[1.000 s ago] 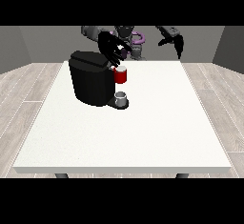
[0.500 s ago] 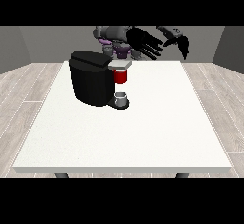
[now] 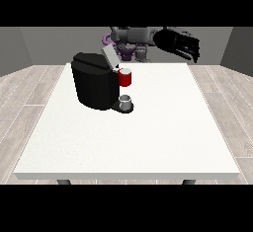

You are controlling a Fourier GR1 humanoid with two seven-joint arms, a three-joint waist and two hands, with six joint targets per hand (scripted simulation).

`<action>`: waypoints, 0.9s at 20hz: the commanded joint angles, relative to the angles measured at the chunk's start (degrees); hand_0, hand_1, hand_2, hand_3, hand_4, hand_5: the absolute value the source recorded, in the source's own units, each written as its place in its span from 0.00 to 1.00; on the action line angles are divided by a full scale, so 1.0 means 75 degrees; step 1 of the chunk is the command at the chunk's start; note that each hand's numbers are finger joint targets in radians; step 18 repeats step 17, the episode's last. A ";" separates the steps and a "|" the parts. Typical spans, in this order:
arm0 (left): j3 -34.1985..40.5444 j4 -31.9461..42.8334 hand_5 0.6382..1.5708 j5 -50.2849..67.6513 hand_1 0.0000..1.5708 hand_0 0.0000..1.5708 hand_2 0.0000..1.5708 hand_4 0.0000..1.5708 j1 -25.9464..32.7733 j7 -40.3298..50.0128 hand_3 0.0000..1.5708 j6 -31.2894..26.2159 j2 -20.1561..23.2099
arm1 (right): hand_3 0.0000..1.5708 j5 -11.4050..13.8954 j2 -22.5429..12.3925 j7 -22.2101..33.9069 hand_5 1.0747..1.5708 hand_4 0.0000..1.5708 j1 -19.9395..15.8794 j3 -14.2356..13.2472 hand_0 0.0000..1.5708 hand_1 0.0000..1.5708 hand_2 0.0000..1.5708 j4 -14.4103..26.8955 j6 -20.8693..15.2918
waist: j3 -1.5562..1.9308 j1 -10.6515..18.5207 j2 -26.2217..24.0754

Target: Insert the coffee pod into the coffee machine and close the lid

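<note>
One black coffee machine [image 3: 96, 85], lid [image 3: 109, 57] raised; the hand at the view's right [image 3: 178, 43] spreads straight fingers.

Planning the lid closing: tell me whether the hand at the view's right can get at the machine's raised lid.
Probably yes. The hand is raised beyond the table's far edge, and nothing shows between it and the lid on the coffee machine.

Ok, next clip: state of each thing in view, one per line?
Coffee machine: upright on the table, at the view's left.
Lid: raised, tilted open.
Red thing at the machine: at the machine's front, below the lid.
Grey thing: standing on the machine's base.
Hand at the view's right: in the air, fingers spread, holding nothing.
Table: white, level.
</note>
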 commanded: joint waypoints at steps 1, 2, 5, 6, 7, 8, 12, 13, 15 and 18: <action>-0.0086 -0.0022 1.00 -0.0031 0.00 0.00 0.00 0.22 0.0132 -0.0068 0.00 0.0082 -0.0128 | 0.00 0.0170 0.0581 -0.0095 1.00 0.08 -0.0169 0.0250 0.00 0.00 0.00 0.0358 -0.0313 | -0.0014 -0.0014 -0.0137; -0.0256 -0.0060 1.00 -0.0160 0.00 0.00 0.00 0.22 0.0462 -0.0270 0.00 0.0104 -0.0225 | 0.00 -0.0053 0.0233 -0.0334 1.00 0.06 -0.0264 0.0014 0.00 0.00 0.00 0.0460 0.0045 | -0.0012 -0.0158 -0.0039; -0.0553 -0.0394 1.00 -0.0330 0.00 0.00 0.00 0.21 0.0198 0.0143 0.00 0.0249 -0.0405 | 0.00 -0.0075 0.0339 -0.0582 1.00 0.00 -0.0631 -0.0155 0.00 0.00 0.00 0.0826 -0.0213 | -0.0010 0.0018 0.0044; -0.0476 -0.0265 1.00 -0.0507 0.00 0.00 0.00 0.16 0.0240 -0.0236 0.00 0.0544 -0.0468 | 0.00 -0.0109 0.0494 -0.0887 1.00 0.00 -0.0453 0.0008 0.00 0.00 0.00 0.0676 -0.0046 | -0.0011 -0.0361 0.0145; -0.0311 -0.0295 1.00 -0.0259 0.00 0.00 0.00 0.16 0.0235 0.0023 0.00 0.0218 -0.0197 | 0.00 -0.0134 0.0681 -0.0976 1.00 0.00 -0.0309 -0.0007 0.00 0.00 0.00 0.0699 -0.0201 | -0.0010 -0.0370 -0.0131; -0.0116 -0.0429 1.00 0.0088 0.00 0.00 0.00 0.16 0.0329 0.0261 0.00 -0.0094 -0.0002 | 0.00 -0.0161 0.0463 -0.1180 1.00 0.00 -0.0168 -0.0089 0.00 0.00 0.00 0.0887 -0.0023 | -0.0010 -0.0243 -0.0157; -0.0217 -0.0327 1.00 -0.0067 0.00 0.00 0.00 0.17 0.0720 0.0206 0.00 0.0195 -0.0241 | 0.00 -0.0169 0.1299 -0.1755 1.00 0.11 0.0194 0.0333 0.00 0.00 0.00 0.0671 -0.0089 | -0.0009 -0.0641 -0.0669; 0.0227 0.0223 1.00 0.0024 0.00 0.00 0.00 0.17 0.0807 -0.0138 0.00 0.0248 -0.0008 | 0.00 -0.0218 0.1546 -0.1488 1.00 0.14 0.0251 0.0637 0.00 0.00 0.00 0.0396 0.0259 | -0.0013 -0.1181 -0.0894; 0.0369 0.0155 1.00 0.0238 0.00 0.00 0.00 0.17 0.1348 -0.0258 0.00 -0.0055 0.0212 | 0.00 -0.0290 0.1925 -0.2011 1.00 0.12 0.1144 0.0837 0.00 0.00 0.00 0.0287 0.0042 | -0.0011 -0.1231 -0.1260; 0.0374 0.0458 1.00 0.0035 0.00 0.00 0.00 0.17 0.1324 -0.0380 0.00 0.0292 0.0059 | 0.00 -0.0603 0.1940 -0.2033 1.00 0.17 0.1124 0.1065 0.00 0.00 0.00 0.0206 0.0053 | -0.0011 -0.1507 -0.1279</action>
